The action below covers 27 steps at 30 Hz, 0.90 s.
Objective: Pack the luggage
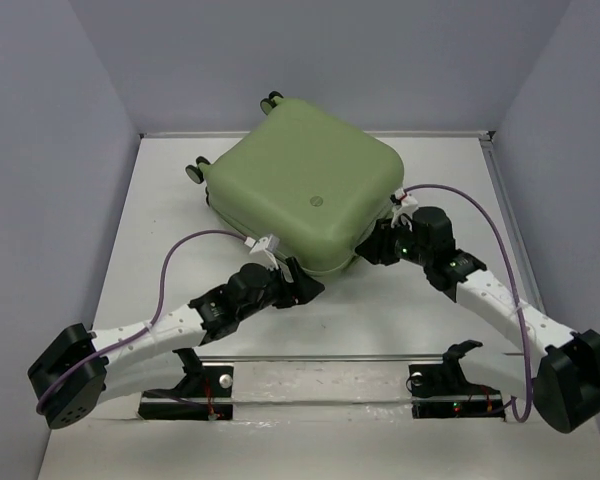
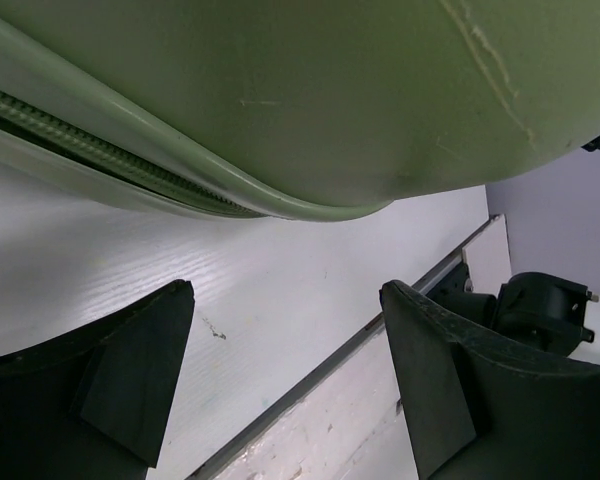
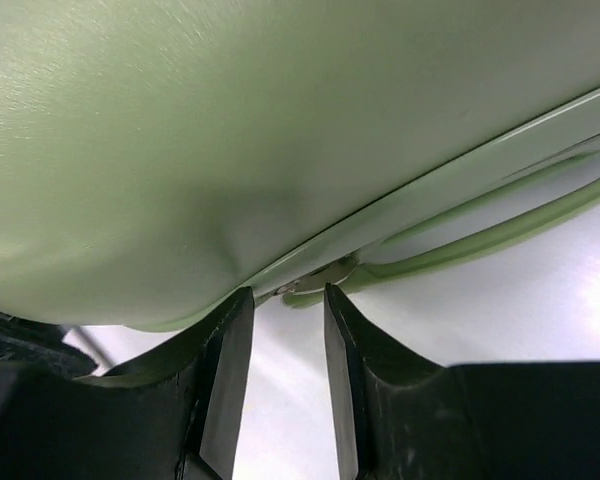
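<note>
The luggage (image 1: 305,190), a light-green hard-shell suitcase, lies flat and closed on the white table, emblem (image 1: 317,202) up, wheels (image 1: 195,170) toward the far left. My left gripper (image 1: 305,285) is open and empty just in front of its near edge; the left wrist view shows the shell (image 2: 280,90) and zipper seam above the wide-apart fingers (image 2: 285,300). My right gripper (image 1: 372,250) is at the near right corner. In the right wrist view its fingers (image 3: 288,295) stand narrowly apart, tips right under the seam by a small zipper pull (image 3: 325,275) and the green handle (image 3: 500,235).
Grey walls close in the table on the left, right and back. A metal rail (image 1: 320,357) runs along the near edge between the arm bases. The right arm (image 2: 545,310) shows in the left wrist view beyond the rail.
</note>
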Tool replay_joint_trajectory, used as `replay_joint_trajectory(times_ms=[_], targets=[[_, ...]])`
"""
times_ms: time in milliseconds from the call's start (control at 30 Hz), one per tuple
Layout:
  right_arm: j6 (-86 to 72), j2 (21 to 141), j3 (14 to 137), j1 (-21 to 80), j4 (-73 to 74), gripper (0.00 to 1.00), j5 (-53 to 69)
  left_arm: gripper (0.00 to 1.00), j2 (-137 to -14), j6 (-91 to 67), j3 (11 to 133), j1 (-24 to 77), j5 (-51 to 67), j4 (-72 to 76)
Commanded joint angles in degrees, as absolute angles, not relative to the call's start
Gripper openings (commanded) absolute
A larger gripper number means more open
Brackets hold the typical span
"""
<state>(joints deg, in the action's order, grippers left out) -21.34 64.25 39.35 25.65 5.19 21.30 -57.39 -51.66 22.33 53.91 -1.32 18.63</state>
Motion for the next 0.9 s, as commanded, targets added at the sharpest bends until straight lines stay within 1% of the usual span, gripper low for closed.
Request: replay_joint_trajectory(times_ms=[0, 100, 167, 300, 367, 467, 533, 700, 867], targets=[[-17.4, 58.02, 35.09, 25.84, -3.07, 0.4, 12.67, 0.86, -58.01, -53.69, 24.52, 54.14, -3.87, 23.37], [-16.18, 57.13, 30.07, 25.84, -8.51, 0.39, 10.81, 0.86, -58.71, -54.58, 24.78, 54.14, -5.09, 24.87], [-13.81, 58.79, 28.92, 25.84, -12.72, 0.39, 12.47, 0.86, -59.15, -55.02, 25.13, 54.14, -6.06, 25.22], [-9.41, 61.7, 29.97, 25.84, -14.15, 0.38, 14.5, 0.86, -59.24, -54.58, 25.58, 54.14, -7.12, 25.14], [-8.35, 62.05, 29.8, 25.84, -14.67, 0.4, 17.12, 0.86, -58.8, -54.32, 25.4, 54.14, -7.64, 24.96], [-7.65, 63.54, 29.62, 25.84, -16.96, 0.46, 20.74, 0.86, -58.18, -53.97, 25.23, 54.14, -8.79, 24.43], [-6.95, 64.94, 29.62, 25.84, -19.15, 0.48, 23.19, 0.86, -57.75, -53.79, 25.31, 54.14, -9.4, 23.91], [-5.63, 68.9, 30.94, 25.84, -19.77, 0.49, 26.71, 0.86, -56.87, -52.3, 26.36, 54.14, -10.8, 21.45], [-5.45, 69.7, 30.68, 25.84, -20.57, 0.48, 29.88, 0.86, -55.9, -50.28, 28.21, 54.14, -13.09, 18.9]])
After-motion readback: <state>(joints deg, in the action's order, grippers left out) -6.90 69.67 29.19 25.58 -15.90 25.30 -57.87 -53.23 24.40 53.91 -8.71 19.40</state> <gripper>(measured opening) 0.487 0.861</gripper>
